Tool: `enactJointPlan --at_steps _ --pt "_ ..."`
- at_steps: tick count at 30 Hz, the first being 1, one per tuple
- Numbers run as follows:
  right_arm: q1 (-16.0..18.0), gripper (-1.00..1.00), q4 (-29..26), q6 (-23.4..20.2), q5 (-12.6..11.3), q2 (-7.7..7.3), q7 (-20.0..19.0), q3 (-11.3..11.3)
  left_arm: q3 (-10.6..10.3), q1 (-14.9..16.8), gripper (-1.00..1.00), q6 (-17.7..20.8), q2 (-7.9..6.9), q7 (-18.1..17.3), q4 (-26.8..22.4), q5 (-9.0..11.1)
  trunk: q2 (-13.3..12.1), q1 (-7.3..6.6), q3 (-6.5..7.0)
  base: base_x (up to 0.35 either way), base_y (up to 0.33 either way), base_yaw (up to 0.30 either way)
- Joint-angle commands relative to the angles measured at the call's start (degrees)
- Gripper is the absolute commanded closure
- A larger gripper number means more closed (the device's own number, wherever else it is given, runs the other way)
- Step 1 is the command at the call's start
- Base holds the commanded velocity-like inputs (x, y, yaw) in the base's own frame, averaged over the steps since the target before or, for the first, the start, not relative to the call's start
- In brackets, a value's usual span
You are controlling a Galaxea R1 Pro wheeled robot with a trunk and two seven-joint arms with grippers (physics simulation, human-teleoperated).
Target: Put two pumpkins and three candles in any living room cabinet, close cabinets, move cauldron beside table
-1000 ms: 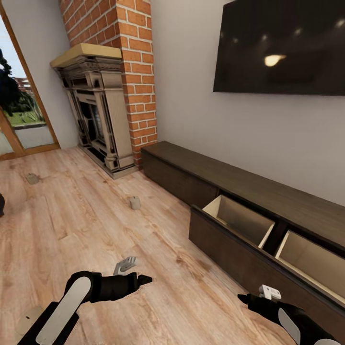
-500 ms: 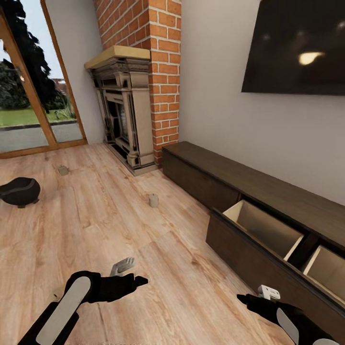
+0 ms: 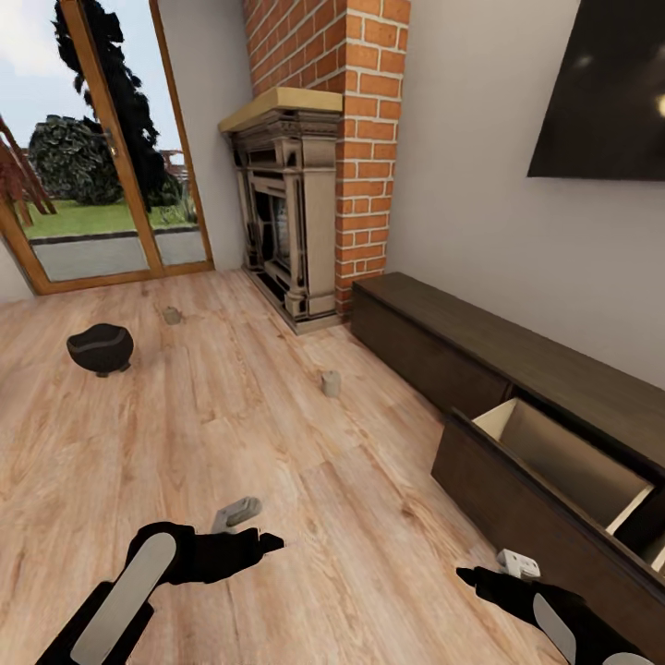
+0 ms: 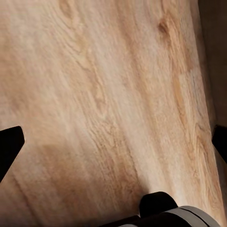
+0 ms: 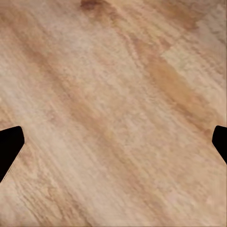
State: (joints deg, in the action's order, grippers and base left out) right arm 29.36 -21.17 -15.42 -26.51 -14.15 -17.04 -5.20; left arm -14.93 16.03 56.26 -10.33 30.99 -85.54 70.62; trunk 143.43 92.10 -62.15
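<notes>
**Both hands free, candles on the floor, drawer waiting**

Plainly the robot is between pickups. Both arms hang low over the floor (image 3: 231, 434) with nothing in them, a carrying posture suited to driving rather than reaching.

Along the wall runs the cabinet (image 3: 517, 369), its near drawer (image 3: 554, 462) pulled out and the pale inside showing bare as far as can be seen. It is probably left open so that things can be dropped straight in; it will need shutting at the end.

Two small beige candles stand on the boards: one (image 3: 330, 383) near the cabinet's far end and the fireplace (image 3: 286, 222), the other (image 3: 171, 315) further off toward the glass door (image 3: 92, 185). The cauldron (image 3: 100, 348) sits on the floor beside that second candle, well apart from the cabinet.

The left gripper (image 4: 113, 142) is spread wide: its wrist view has one dark fingertip at each edge and bare boards between. The right gripper (image 5: 113, 144) is likewise released, its tips at the frame's two sides over plain floor, touching nothing. The near candle looks the likeliest next target.
</notes>
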Motion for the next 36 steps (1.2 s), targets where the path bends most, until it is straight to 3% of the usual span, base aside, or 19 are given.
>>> enactJointPlan --at_steps 1,7,17,27,36 --pt "0.00 -1.00 -0.10 -0.23 -0.56 -0.09 0.07 -0.42 -0.10 0.06 -1.00 -0.01 -0.04 0.62 -0.01 0.58 0.02 -0.01 -0.08 0.000 0.118 0.279" --pt "0.00 -1.00 -0.10 -0.22 -0.54 -0.09 0.05 -0.42 -0.10 0.06 -1.00 -0.01 -0.04 0.32 -0.01 0.58 0.02 -0.01 -0.24 0.000 0.053 0.224" --pt "0.00 -1.00 -0.15 0.18 -0.55 0.01 -0.02 -0.42 -0.02 0.06 -1.00 -0.01 -0.29 -0.04 0.02 0.64 0.02 -0.01 -0.25 0.018 0.013 0.010" --pt "0.00 -1.00 -0.10 0.27 -0.48 0.26 0.04 -0.40 0.02 0.06 -1.00 -0.01 -0.44 0.05 0.04 0.61 0.02 -0.01 -0.25 0.118 0.220 0.009" --pt "0.00 -1.00 -0.10 0.30 -0.47 0.78 0.36 -0.42 0.15 0.06 -1.00 -0.08 -0.67 1.07 0.13 0.42 0.02 -0.01 -0.25 0.172 0.107 0.250"
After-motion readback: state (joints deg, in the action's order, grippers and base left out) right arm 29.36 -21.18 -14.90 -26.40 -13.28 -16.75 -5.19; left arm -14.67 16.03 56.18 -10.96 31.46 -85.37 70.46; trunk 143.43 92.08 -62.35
